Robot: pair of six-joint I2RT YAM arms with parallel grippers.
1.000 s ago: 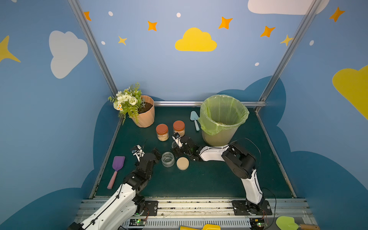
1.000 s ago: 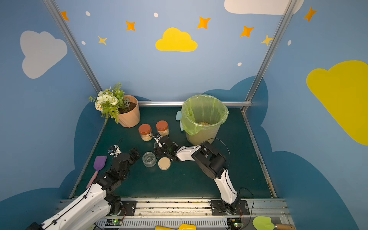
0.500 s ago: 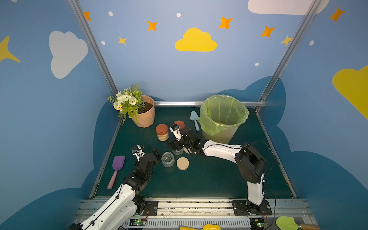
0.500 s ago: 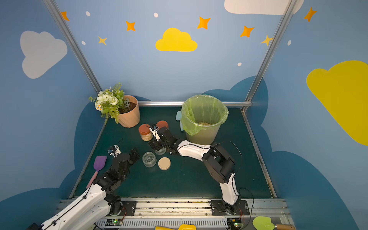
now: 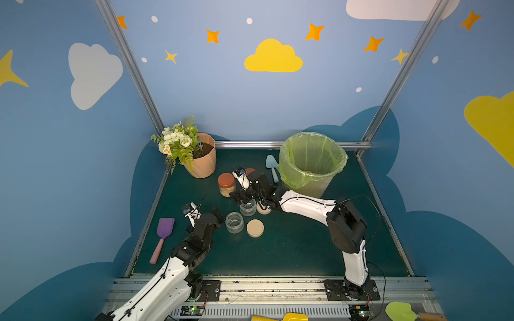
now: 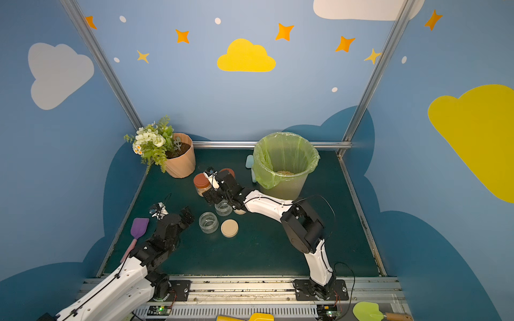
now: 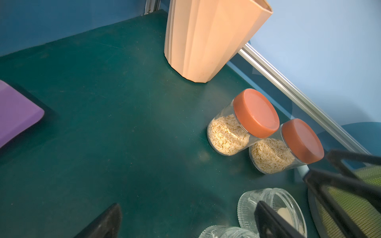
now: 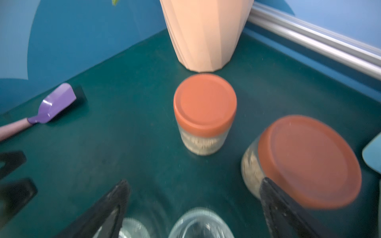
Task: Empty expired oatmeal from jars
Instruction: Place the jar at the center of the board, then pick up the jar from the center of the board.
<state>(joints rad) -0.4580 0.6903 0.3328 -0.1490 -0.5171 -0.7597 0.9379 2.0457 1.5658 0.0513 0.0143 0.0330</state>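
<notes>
On the dark green desk, the right end effector hangs, fingers apart, over an emptied clear jar; the left end effector is spread, holding nothing. Two rust-lidded clear jars of pale flaky oatmeal wait unopened, so the next move likely means gripping and unscrewing one. From above, the right arm hides most of one.

Two red-lidded jars stand upright, close together, toward the worktop's back edge, each part-filled with pale flaky oatmeal. Two lidless clear jars stand upright mid-worktop, seemingly empty.
</notes>
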